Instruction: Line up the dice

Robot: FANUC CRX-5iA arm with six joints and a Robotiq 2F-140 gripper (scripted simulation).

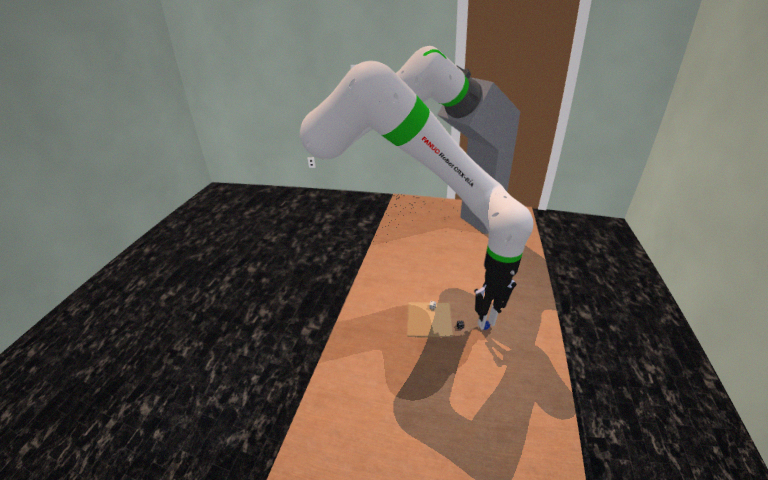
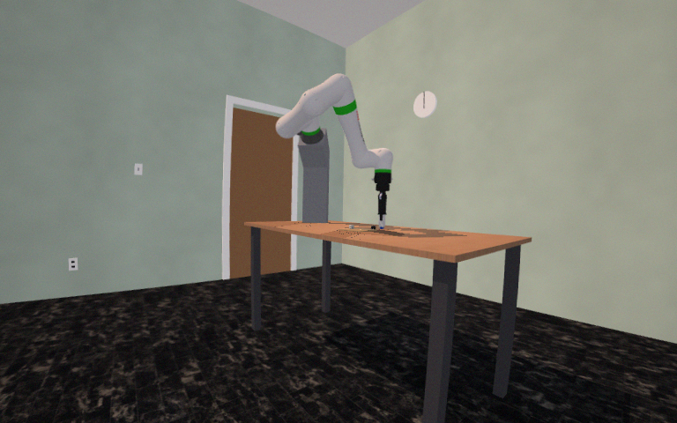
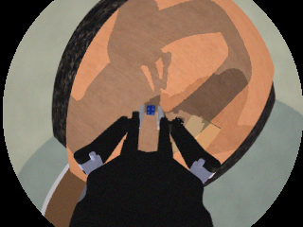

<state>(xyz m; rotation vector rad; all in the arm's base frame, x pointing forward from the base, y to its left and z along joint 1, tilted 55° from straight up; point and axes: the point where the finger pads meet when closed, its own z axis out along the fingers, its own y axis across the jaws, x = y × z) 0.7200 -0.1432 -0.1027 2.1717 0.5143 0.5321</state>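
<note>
The gripper (image 1: 487,322) (image 2: 382,226) (image 3: 151,113) points down with its fingertips on either side of the blue die (image 1: 486,326) (image 2: 382,227) (image 3: 151,110). It is partly open, with narrow gaps beside the die in the wrist view. The blue die is low at the table, right of the mat in the top view; several light pips show on top. The black die (image 1: 459,324) (image 2: 373,227) lies between mat and gripper, off the mat's right edge. The white die (image 1: 432,305) (image 2: 351,226) is on the pale yellow mat (image 1: 417,325) (image 3: 208,138), near its base-side edge. Black and white dice's numbers are unreadable.
The wooden table (image 1: 334,418) (image 2: 479,244) carries the mat and dice. The robot's grey base column (image 1: 498,135) (image 2: 315,189) stands at the table's far end. The black die is close beside the finger nearer the mat. Arm shadows cross the mat and table.
</note>
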